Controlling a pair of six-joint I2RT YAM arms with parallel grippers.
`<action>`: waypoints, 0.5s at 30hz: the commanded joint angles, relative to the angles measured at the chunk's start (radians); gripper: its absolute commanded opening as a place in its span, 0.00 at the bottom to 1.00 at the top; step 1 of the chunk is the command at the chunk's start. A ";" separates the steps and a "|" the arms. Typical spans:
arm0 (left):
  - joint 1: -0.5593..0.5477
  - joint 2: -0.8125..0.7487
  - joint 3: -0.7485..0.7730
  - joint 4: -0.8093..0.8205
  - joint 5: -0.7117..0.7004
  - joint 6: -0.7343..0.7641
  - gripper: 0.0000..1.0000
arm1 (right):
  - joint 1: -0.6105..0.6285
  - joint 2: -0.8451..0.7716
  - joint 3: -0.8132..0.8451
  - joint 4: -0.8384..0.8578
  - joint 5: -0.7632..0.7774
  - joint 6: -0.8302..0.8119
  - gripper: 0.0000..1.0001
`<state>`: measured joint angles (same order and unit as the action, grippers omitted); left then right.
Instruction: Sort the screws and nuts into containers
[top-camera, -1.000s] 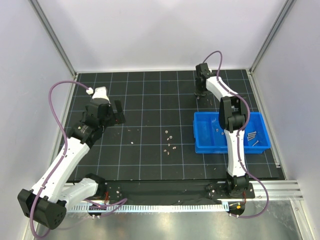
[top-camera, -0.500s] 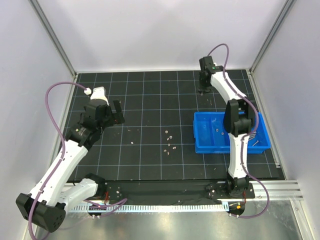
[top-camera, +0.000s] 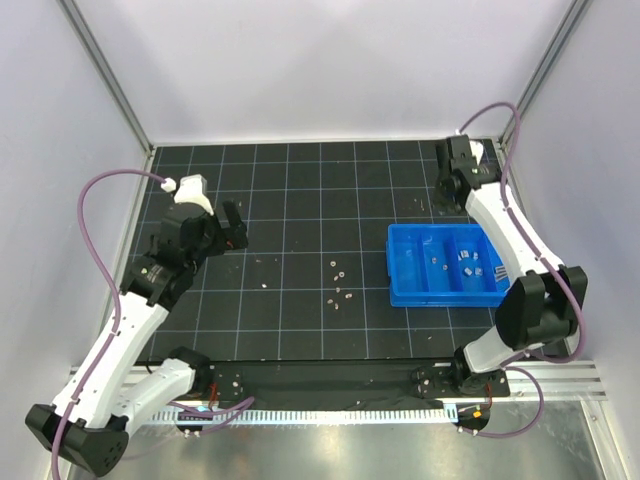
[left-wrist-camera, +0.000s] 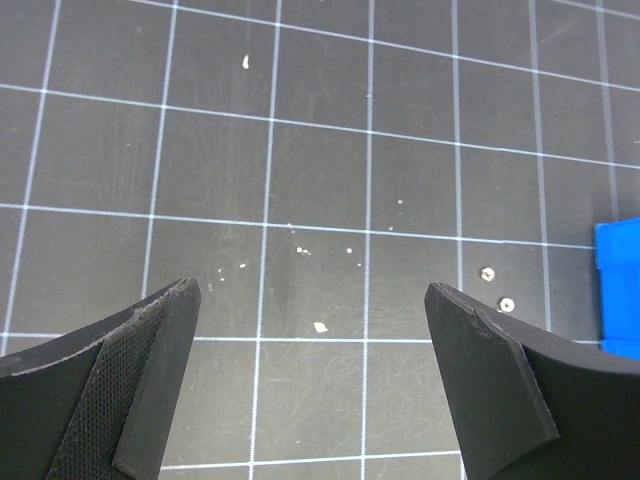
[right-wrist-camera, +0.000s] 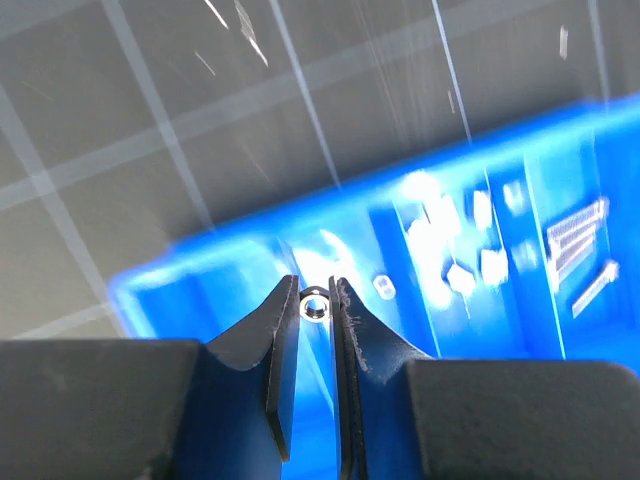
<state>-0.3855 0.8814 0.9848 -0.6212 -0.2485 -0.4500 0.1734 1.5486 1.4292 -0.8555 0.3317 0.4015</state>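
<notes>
Near the blue tray (top-camera: 440, 297), right claw (right-wrist-camera: 314, 290) pinches a nut (right-wrist-camera: 315, 307); left claw (left-wrist-camera: 310, 295) gapes wide.

The blue tray (top-camera: 430, 297) lies flat on the right side of the desk, its four long compartments side by side. A few pale nuts (top-camera: 465, 256) sit in the two middle compartments, and thin grey screws (top-camera: 497, 270) lie in the right one. More loose nuts (top-camera: 340, 293) are scattered on the desk left of the tray, apart from it, and one ring nut (right-wrist-camera: 315, 307) is pinched between the right jaws.
</notes>
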 joint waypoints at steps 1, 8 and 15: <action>0.002 -0.021 -0.003 0.047 0.034 -0.015 1.00 | -0.008 -0.034 -0.140 0.036 0.003 0.046 0.19; 0.004 -0.009 -0.009 0.049 0.029 -0.015 1.00 | -0.008 -0.038 -0.277 0.147 -0.005 0.045 0.21; 0.004 0.004 -0.005 0.044 0.017 -0.015 1.00 | 0.008 -0.070 -0.172 0.082 -0.071 0.020 0.61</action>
<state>-0.3855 0.8833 0.9756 -0.6170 -0.2325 -0.4637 0.1677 1.5299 1.1641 -0.7784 0.2943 0.4282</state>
